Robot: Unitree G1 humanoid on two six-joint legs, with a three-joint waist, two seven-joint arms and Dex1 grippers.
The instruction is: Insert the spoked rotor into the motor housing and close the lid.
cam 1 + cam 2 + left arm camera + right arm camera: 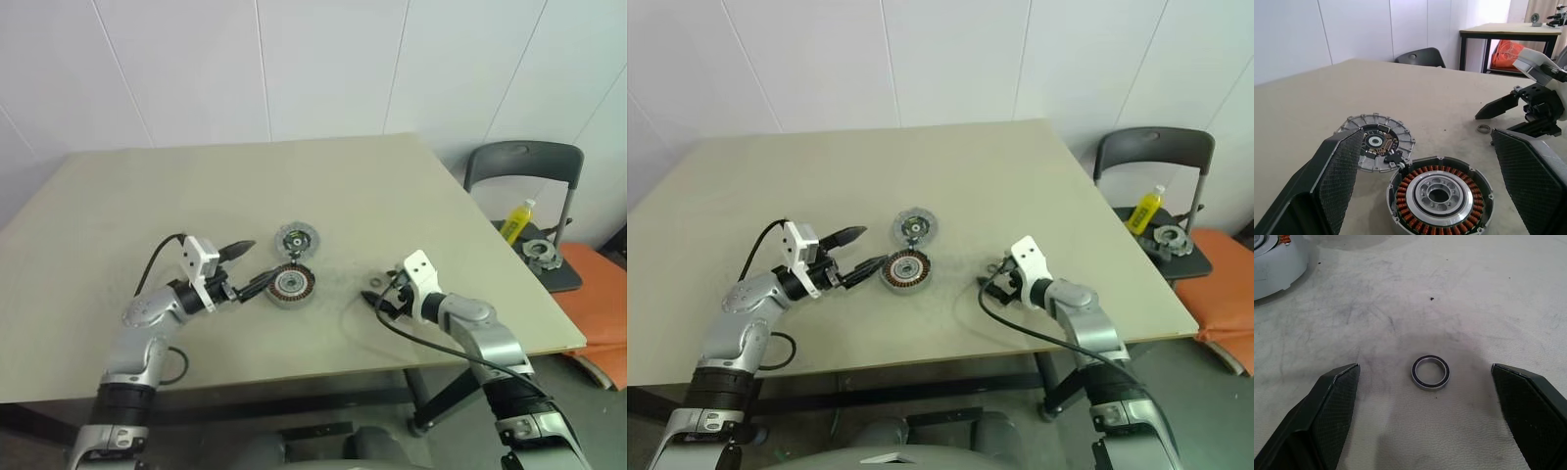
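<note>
Lid touching motor housing — small ring lies apart.

This looks like a robot test room or lab, not a home. The walls at the top of the picture are plain white panels with nothing hung on them. A big bare table, beige and scuffed with dark marks, fills the middle. On it lie motor parts. At the right edge stands a dark folding chair holding a yellow bottle and a metal part. Beside it sits something orange.
</note>
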